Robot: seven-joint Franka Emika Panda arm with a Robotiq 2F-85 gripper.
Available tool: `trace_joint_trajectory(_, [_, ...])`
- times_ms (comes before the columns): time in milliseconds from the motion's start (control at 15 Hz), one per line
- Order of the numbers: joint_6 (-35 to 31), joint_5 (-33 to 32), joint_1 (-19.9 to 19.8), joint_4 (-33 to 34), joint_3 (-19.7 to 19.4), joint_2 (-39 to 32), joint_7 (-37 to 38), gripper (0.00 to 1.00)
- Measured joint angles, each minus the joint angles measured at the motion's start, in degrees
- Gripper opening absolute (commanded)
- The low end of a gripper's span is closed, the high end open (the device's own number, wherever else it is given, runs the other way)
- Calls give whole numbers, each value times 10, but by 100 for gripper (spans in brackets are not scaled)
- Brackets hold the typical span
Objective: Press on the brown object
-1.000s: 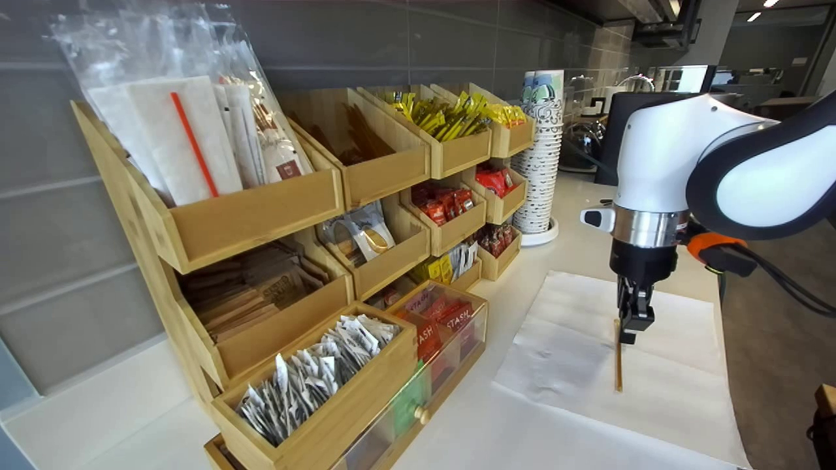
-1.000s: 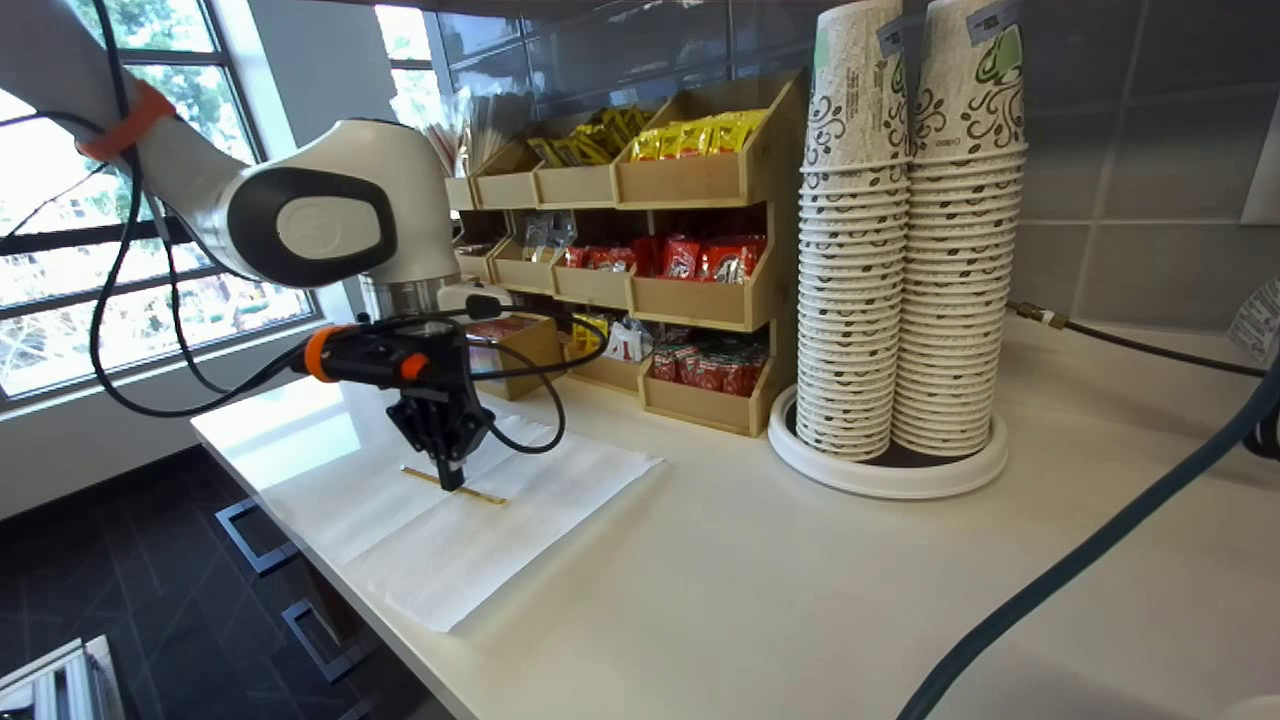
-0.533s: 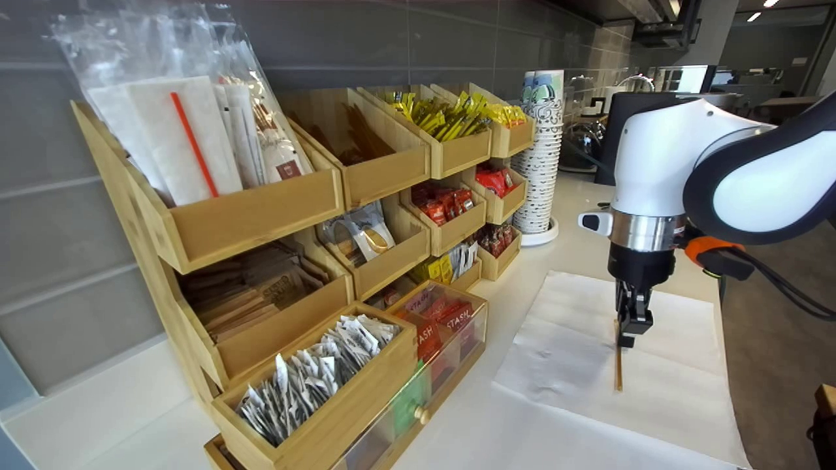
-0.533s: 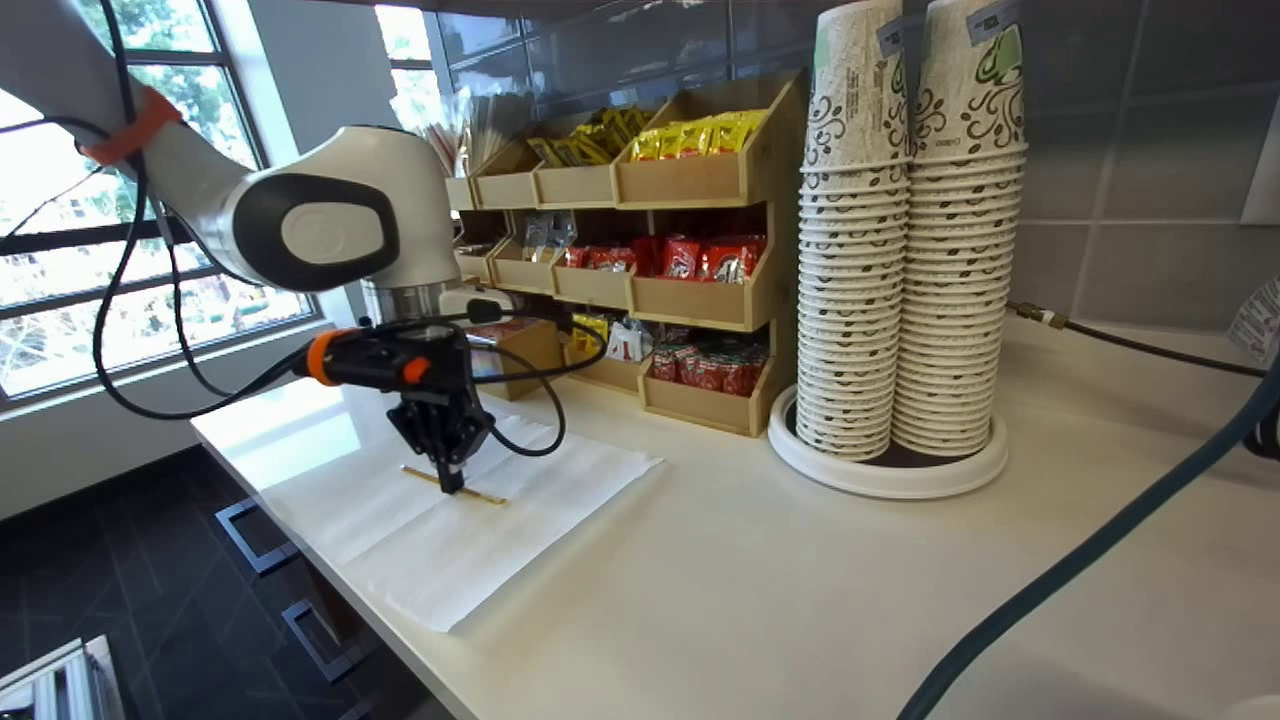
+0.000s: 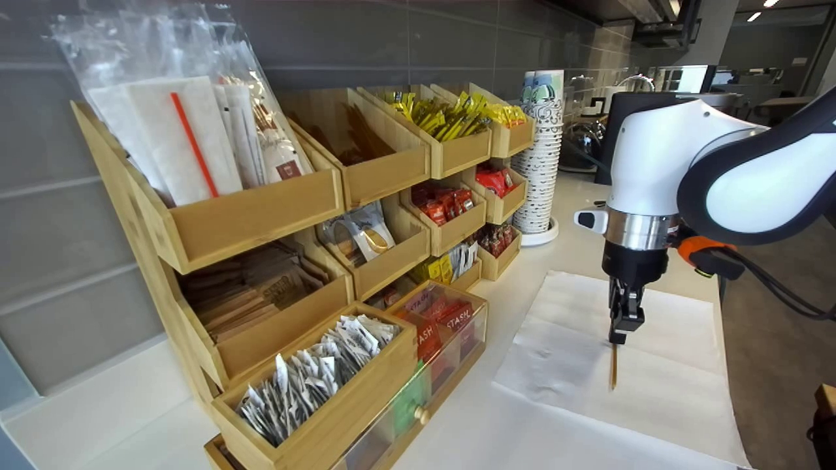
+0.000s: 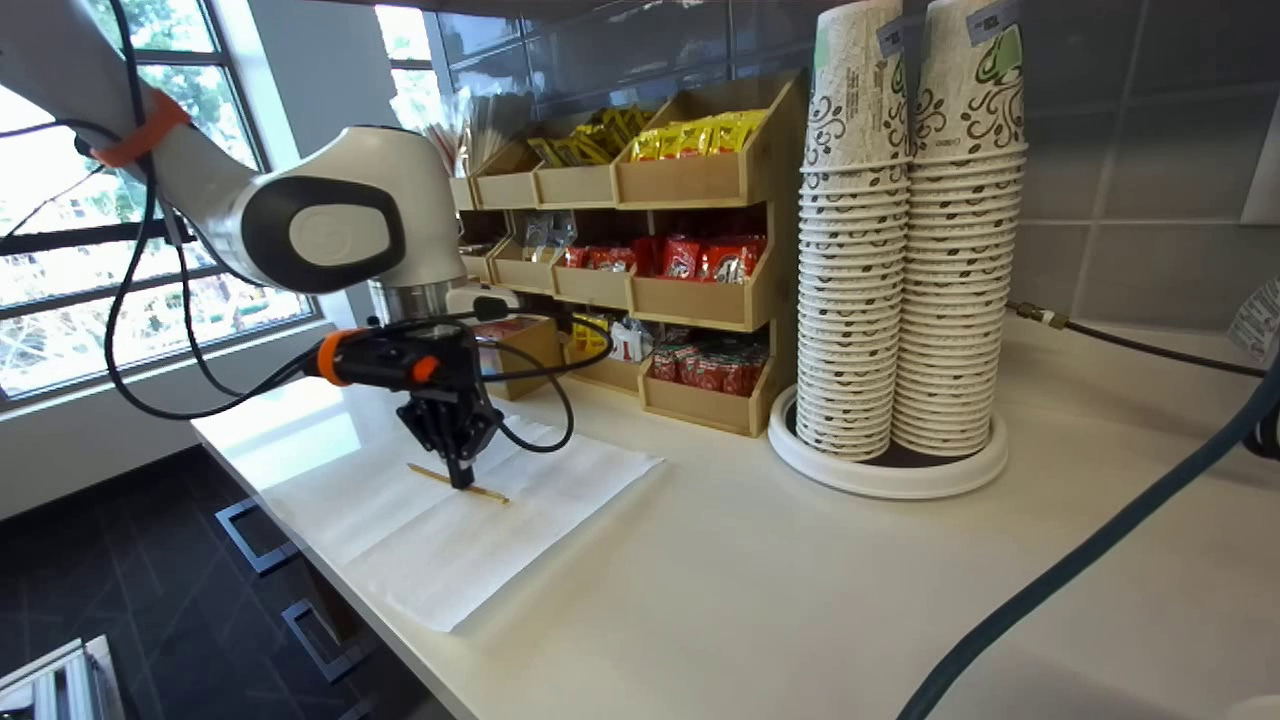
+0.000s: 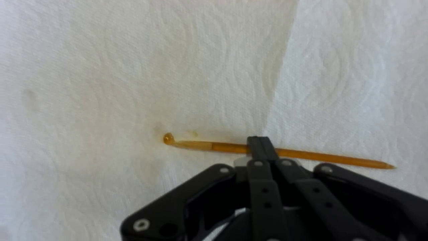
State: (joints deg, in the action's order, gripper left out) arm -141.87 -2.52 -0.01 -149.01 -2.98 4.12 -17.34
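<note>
- Red packet (image 5: 458,320), clear-fronted drawer (image 5: 458,292): "STASH", white capitals, whole word legible.
- Second red packet (image 5: 426,339), same drawer: "ASH", white capitals, start of word hidden.
- Stacked paper cups (image 6: 853,280), grey labels (image 6: 993,20): print too small to read.

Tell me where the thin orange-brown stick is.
In the wrist view, the thin orange-brown stick lies on the textured white paper sheet, just below centre, mostly on the right; the shut black two-fingered gripper covers part of its middle.

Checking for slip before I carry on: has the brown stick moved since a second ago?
Yes: in an exterior view, the brown stick has shifted slightly toward the wooden organizer.
</note>
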Motion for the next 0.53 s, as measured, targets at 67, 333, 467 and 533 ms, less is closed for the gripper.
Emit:
trace_joint_trajectory(67, [0, 0, 0, 2, 0, -2, 0, 0])
trace_joint_trajectory(333, [0, 0, -4, 9, -1, -8, 0, 0])
trace_joint_trajectory(467, [0, 0, -7, 11, -3, -11, 0, 0])
trace_joint_trajectory(533, [0, 0, -8, 12, -4, -12, 0, 0])
